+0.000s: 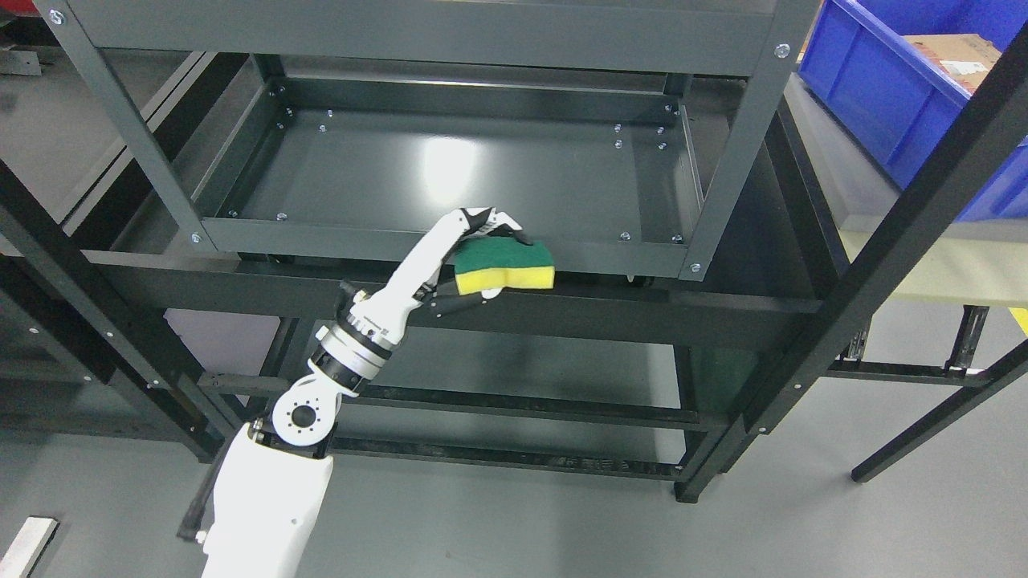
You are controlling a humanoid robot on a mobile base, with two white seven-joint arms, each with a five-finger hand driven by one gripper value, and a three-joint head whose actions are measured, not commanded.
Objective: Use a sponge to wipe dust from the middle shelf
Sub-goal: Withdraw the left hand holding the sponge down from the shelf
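Observation:
My left hand (pixel 480 261) comes up from the lower left and is shut on a sponge (pixel 506 266) with a green scouring top and a yellow underside. Fingers (pixel 491 222) lie over the sponge's top and the thumb sits under it. The sponge hangs level in front of the front rim (pixel 385 241) of the dark grey middle shelf (pixel 450 172), just below rim height and outside the tray. The shelf's metal floor is bare and glossy with a light reflection. My right arm is out of view.
Grey uprights (pixel 735 160) and a top crossbar (pixel 426 32) frame the shelf opening. A black outer frame with a diagonal post (pixel 923 209) stands at the right. A blue bin (pixel 907 88) holding a cardboard box sits on a neighbouring surface at upper right. Grey floor lies below.

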